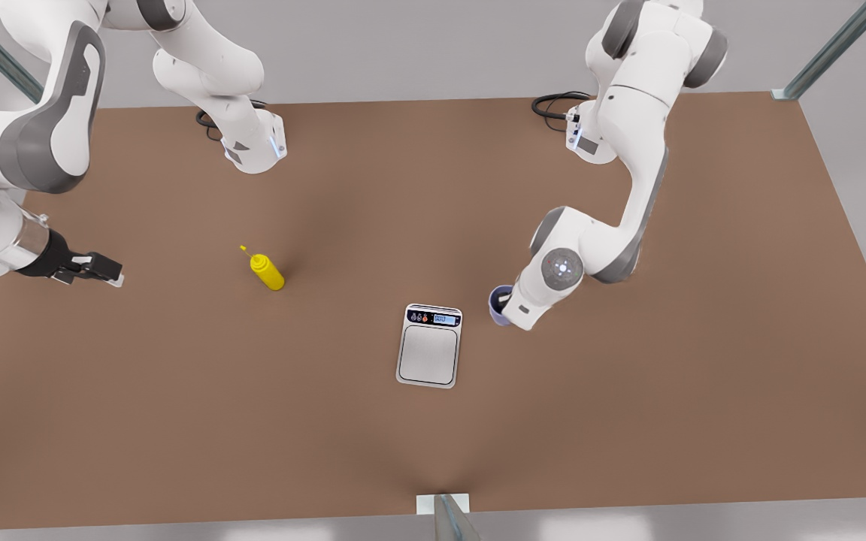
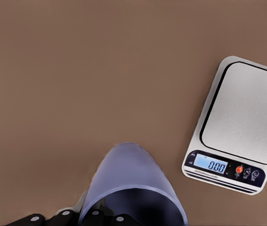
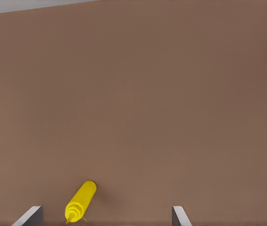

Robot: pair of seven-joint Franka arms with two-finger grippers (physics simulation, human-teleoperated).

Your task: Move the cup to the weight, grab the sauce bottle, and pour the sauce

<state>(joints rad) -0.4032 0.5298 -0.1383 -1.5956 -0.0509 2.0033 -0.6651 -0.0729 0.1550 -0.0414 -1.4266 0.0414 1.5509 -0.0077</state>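
Note:
The pale lavender cup (image 1: 498, 302) is at the tip of my left gripper (image 1: 510, 306), just to the front view's right of the weight (image 1: 430, 346). In the left wrist view the cup (image 2: 131, 181) shows its dark inside, with the dark fingers (image 2: 65, 217) closed at its rim. The weight (image 2: 241, 120) lies flat beside it, steel plate bare, display reading 0.00. The yellow sauce bottle (image 1: 267, 272) stands upright on the table. My right gripper (image 1: 111, 272) hovers open to the front view's left of it. The sauce bottle (image 3: 81, 200) sits ahead of the two spread fingertips (image 3: 29, 215).
The brown table (image 1: 628, 421) stretches wide around everything. Both arm bases (image 1: 256, 146) stand at its far edge with black cables. A metal post bracket (image 1: 442, 505) is at the near edge.

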